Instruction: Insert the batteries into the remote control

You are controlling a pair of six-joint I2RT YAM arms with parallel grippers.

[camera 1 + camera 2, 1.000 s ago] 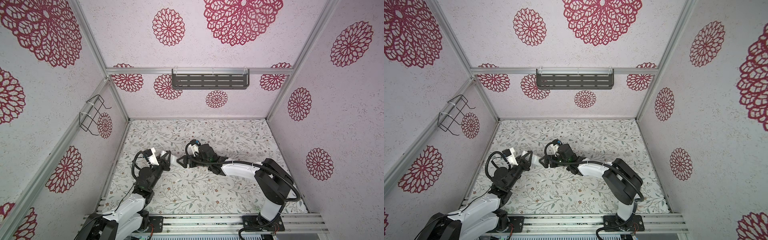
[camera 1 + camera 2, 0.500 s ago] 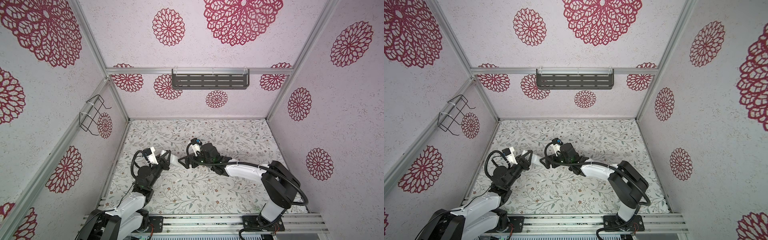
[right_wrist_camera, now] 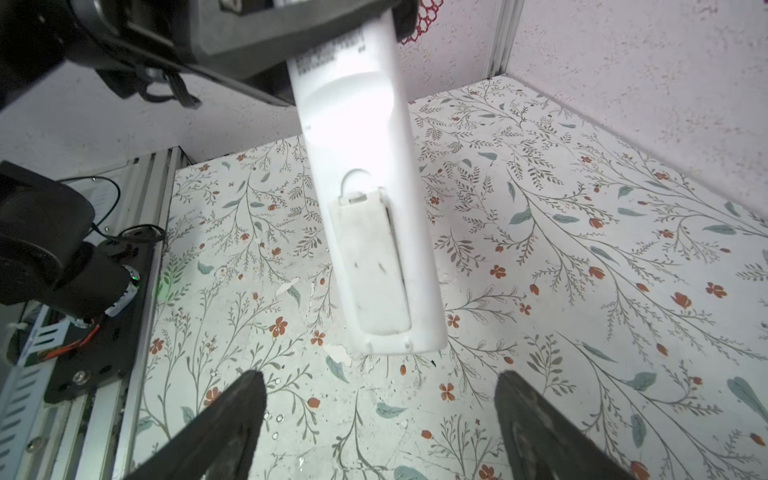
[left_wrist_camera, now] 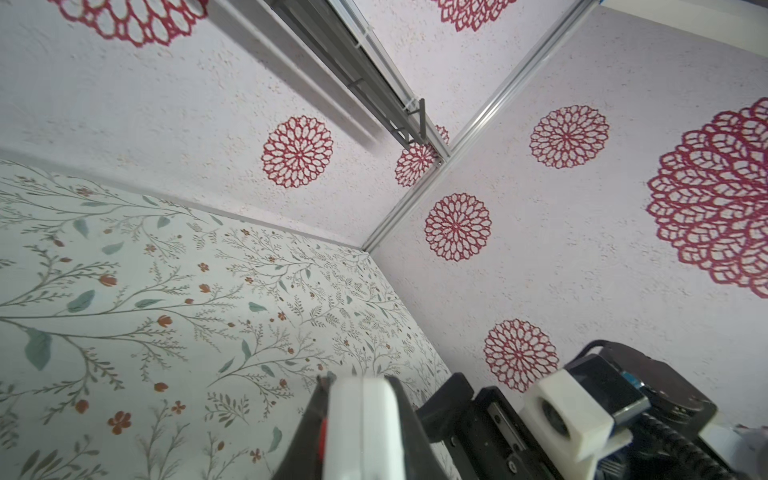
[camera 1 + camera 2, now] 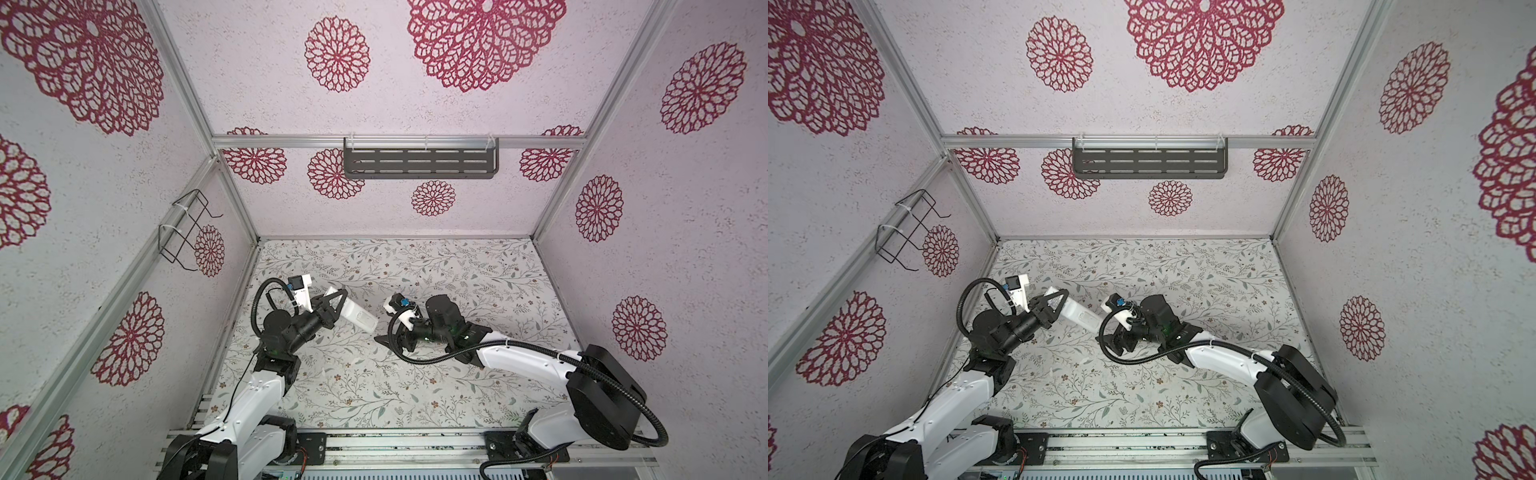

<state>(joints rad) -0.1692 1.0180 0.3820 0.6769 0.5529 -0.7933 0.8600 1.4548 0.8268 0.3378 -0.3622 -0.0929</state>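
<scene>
One remote control (image 5: 356, 318), two robot arms (image 5: 257, 399), one shelf (image 5: 419, 163), one wire rack (image 5: 183, 230).

Both top views are looking down from high over the front edge, sharing the whole floral-printed tabletop (image 5: 415, 270). The left wrist camera is peering close along the long slim white plastic remote control (image 4: 361, 428) toward a far corner; the right wrist camera is facing that remote's back from nearby.

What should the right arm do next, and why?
Probably ease the right end effector forward to press the battery cover flush: the left end effector holds the remote aloft, back toward the open jaws, with a dark gap along one cover edge.
</scene>
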